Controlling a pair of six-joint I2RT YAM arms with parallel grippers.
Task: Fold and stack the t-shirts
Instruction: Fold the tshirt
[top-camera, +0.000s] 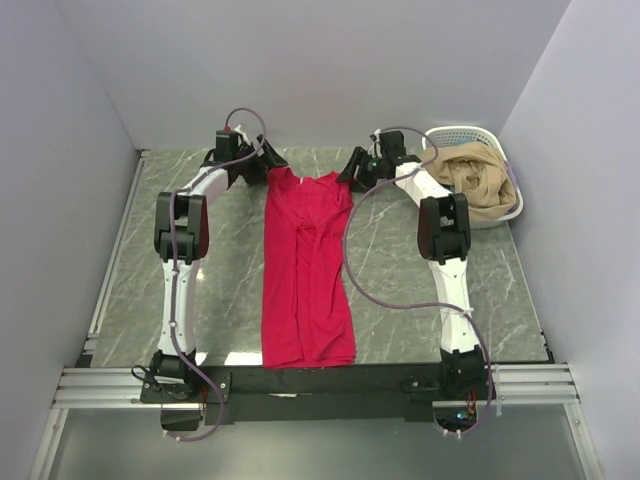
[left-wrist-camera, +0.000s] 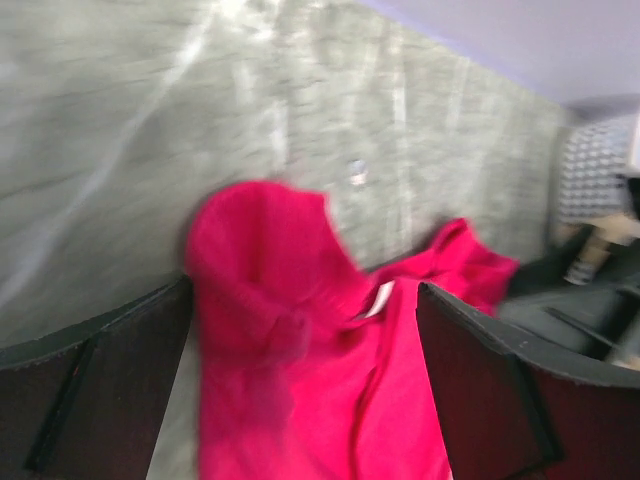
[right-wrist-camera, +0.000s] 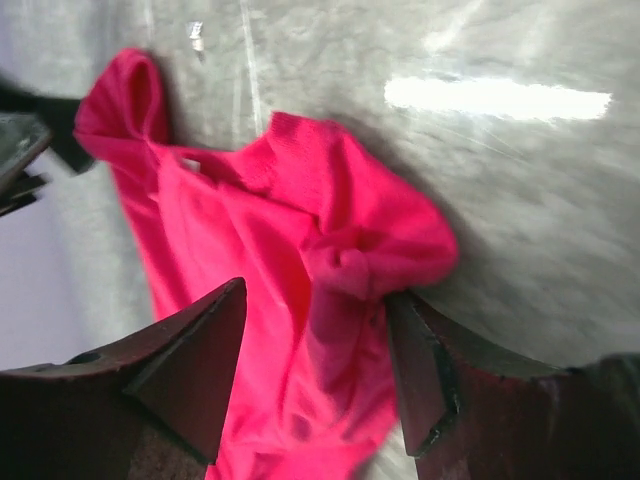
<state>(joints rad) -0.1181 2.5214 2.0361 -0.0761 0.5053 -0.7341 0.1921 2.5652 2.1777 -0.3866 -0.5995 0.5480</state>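
left jaws (left-wrist-camera: 303, 300) wide open over one shoulder of the red t-shirt (top-camera: 305, 270) | right jaws (right-wrist-camera: 315, 295) apart, other shoulder bunched between, not pinched | t-shirt lies long and thin on the table (top-camera: 235, 300), sides look folded in | no stack yet | tan clothes (top-camera: 475, 180) wait in basket (top-camera: 505, 215)
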